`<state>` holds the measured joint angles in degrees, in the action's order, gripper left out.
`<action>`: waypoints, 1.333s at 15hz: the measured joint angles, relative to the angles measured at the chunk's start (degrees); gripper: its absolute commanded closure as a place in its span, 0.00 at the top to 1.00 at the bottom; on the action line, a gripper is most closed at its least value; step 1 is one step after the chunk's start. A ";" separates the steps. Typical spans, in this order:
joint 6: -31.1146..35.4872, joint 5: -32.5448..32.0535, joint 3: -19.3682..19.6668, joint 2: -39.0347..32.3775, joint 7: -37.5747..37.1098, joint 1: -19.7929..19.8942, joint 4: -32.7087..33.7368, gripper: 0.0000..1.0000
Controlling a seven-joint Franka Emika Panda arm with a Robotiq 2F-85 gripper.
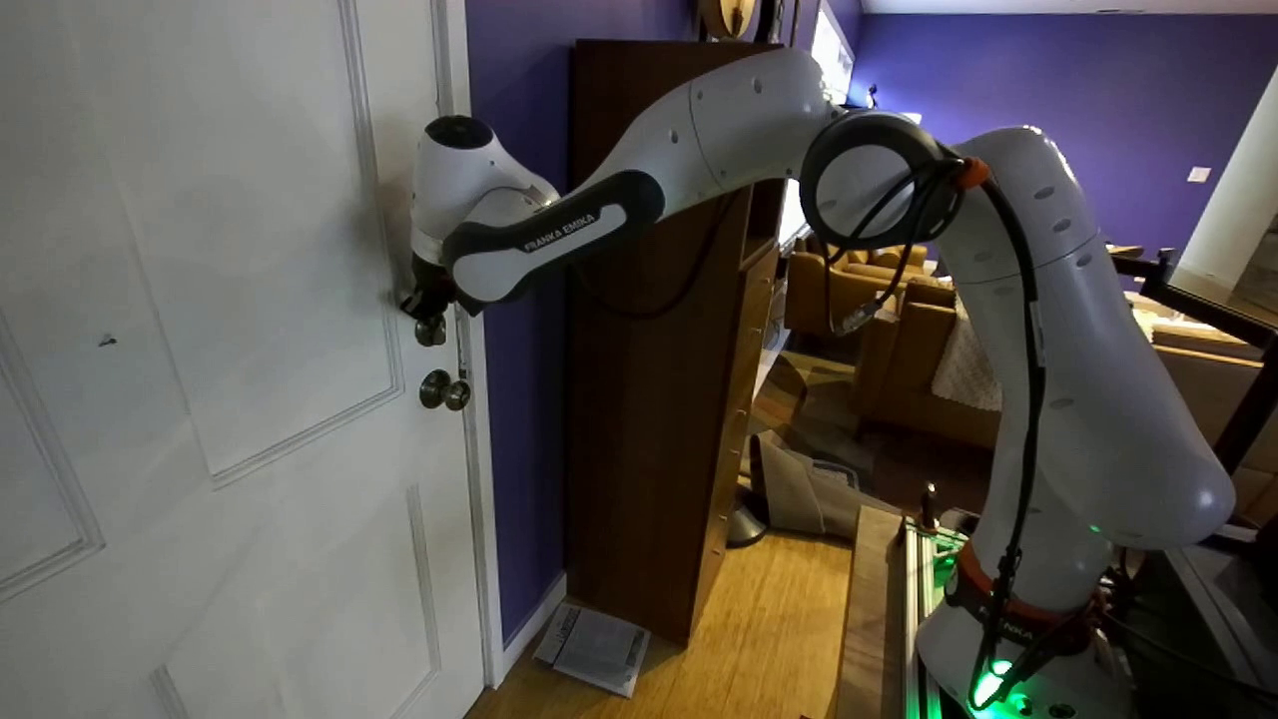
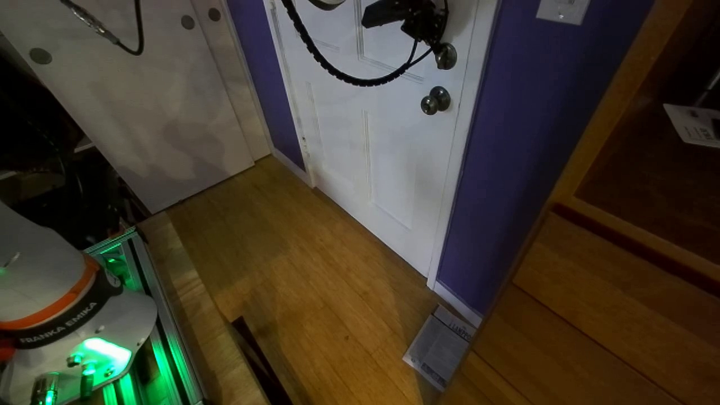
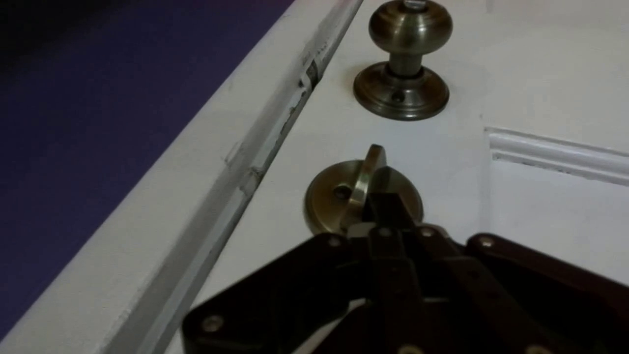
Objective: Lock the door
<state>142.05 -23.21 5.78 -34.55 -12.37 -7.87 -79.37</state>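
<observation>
One deadbolt (image 3: 339, 211), partly hidden behind the gripper (image 3: 392, 211)

In the wrist view, the gripper's fingertips (image 3: 393, 209) look pressed together just beside the thumb-turn (image 3: 367, 177); contact cannot be told. They hide the lower edge of the deadbolt's round plate (image 3: 324, 196), and the top edge clips the doorknob (image 3: 405, 64).

In an exterior view, the deadbolt shows just below the gripper, on the white door (image 1: 270, 250) above the doorknob. A brown cabinet (image 1: 639, 399) stands nearby, its drawers (image 1: 737, 439) closed, contents unseen.

In an exterior view, the gripper is a dark shape cropped at the top. The cabinet, cut off at right, holds a printed card (image 2: 697, 124) in a shadowy recess (image 2: 652, 191) and hides part of a newspaper (image 2: 441, 351) on the floor (image 2: 315, 270).
</observation>
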 measured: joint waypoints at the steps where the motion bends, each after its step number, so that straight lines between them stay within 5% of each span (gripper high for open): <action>1: 0.00 0.00 0.10 -0.01 -0.21 -0.06 0.00 0.00; 12: -0.73 -0.02 2.49 -0.39 -2.68 -0.27 0.52 0.00; 16: -8.43 0.77 1.51 0.98 0.73 -0.16 0.46 0.00; 17: -10.97 1.47 0.77 1.94 2.49 -0.13 -0.06 0.21; 20: -18.43 4.96 -2.20 6.34 7.68 0.16 -3.25 0.40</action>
<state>123.62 -18.25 3.59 -28.20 -4.68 -7.71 -82.63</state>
